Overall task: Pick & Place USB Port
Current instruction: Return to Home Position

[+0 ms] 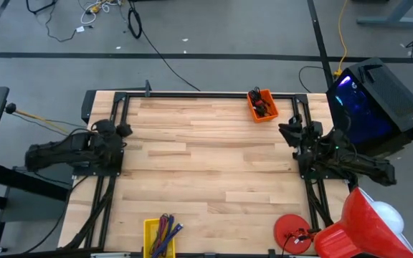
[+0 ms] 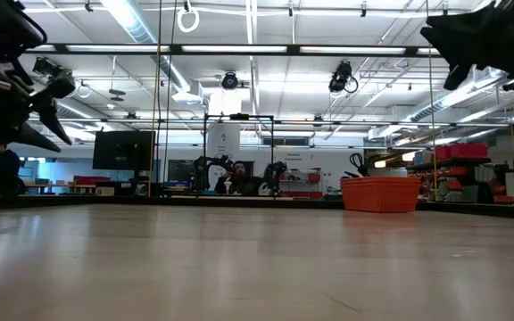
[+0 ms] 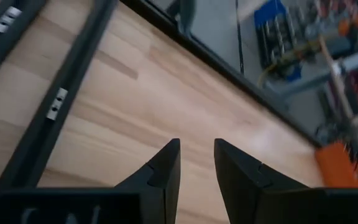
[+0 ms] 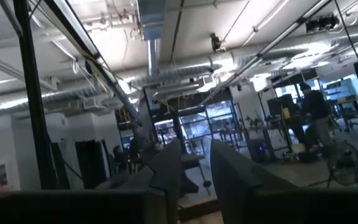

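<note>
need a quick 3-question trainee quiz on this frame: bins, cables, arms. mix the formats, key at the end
1. True or false: the yellow bin and the orange bin stand side by side on the table.
2. Where are the coloured charger cables? A) loose on the table B) in the yellow bin C) in the orange bin
3. Fill in: the left pincer and the right pincer, each at its own side edge of the table, are open and hold ____.
Key: 1 false, the bins stand at opposite edges; 2 B; 3 nothing.
</note>
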`<state>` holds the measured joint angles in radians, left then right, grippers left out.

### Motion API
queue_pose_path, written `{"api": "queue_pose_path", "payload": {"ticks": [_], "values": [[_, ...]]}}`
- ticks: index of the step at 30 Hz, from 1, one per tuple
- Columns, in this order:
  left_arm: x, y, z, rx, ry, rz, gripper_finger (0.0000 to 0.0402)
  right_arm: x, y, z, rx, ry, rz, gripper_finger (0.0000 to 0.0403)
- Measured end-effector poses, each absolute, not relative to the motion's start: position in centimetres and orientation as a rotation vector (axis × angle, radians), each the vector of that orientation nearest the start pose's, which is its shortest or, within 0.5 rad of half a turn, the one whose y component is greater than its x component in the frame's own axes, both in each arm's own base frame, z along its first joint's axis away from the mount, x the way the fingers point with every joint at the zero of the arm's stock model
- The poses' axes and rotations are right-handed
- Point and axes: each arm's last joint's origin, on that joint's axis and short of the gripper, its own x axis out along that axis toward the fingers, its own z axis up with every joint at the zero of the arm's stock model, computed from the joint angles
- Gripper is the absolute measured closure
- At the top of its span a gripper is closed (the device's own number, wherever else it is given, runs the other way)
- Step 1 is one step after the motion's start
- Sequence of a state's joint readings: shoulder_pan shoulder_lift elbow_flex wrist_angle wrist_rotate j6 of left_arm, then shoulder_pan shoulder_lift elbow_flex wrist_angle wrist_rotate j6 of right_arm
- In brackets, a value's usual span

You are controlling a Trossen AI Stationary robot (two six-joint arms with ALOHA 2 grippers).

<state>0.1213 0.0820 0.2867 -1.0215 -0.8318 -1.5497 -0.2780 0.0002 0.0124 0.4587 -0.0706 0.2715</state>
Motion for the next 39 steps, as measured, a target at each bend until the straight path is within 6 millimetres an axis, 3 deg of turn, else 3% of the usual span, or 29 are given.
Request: {"api": "queue_pose_path", "payload": {"ticks": [8,23,27,34,36,39], "values": [[3.4,3.0,17.2,-1.106,-0.207,1.31,0.0298,8.6,-2.2,20.6,0.198,-0.426,-0.142,0.0312],[3.5,2.9,17.3,-1.116,-0.188,1.285,0.0298,8.8,-2.2,20.3,0.188,-0.396,-0.155,0.0312],[3.5,2.9,17.3,-1.115,-0.188,1.285,0.0298,8.7,-2.5,20.3,0.05,-0.393,-0.277,0.0312],[3.5,2.9,17.3,-1.12,-0.186,1.28,0.0298,8.6,-2.8,20.3,0.047,-0.396,-0.38,0.0312],[3.8,2.9,17.5,-1.148,-0.179,1.227,0.0298,8.7,-2.8,20.0,0.081,-0.366,-0.362,0.0312],[5.0,3.0,19.0,-1.003,-0.144,1.052,0.0298,9.1,-2.8,19.0,0.13,-0.256,-0.328,0.0312]]}}
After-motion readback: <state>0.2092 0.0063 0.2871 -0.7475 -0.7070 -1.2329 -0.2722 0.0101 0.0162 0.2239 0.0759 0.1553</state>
